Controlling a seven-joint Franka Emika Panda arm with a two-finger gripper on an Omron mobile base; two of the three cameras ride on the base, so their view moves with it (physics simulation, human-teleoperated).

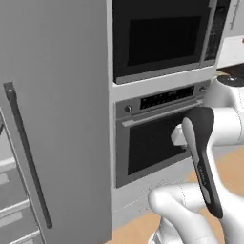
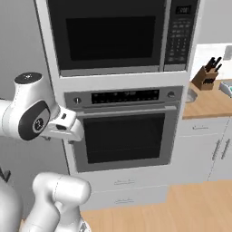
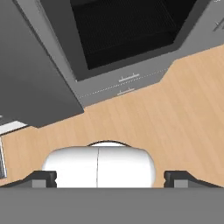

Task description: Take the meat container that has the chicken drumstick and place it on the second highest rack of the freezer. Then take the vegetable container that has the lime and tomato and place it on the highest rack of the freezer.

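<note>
Left base view, scanned left to right: showed a tall grey fridge door with a long dark handle, shut, with pale shelves glimpsed at its lower left edge, possibly the freezer racks. Showed next the microwave stacked above the wall oven, then the white arm across the lower right. Right base view held the same stack, then a wooden counter carrying a knife block. Hand view looked down at wood floor and two drawers under the oven. Gripper had both fingertips spread wide, released, grasping nothing. Could not make out either food container anywhere.
</note>
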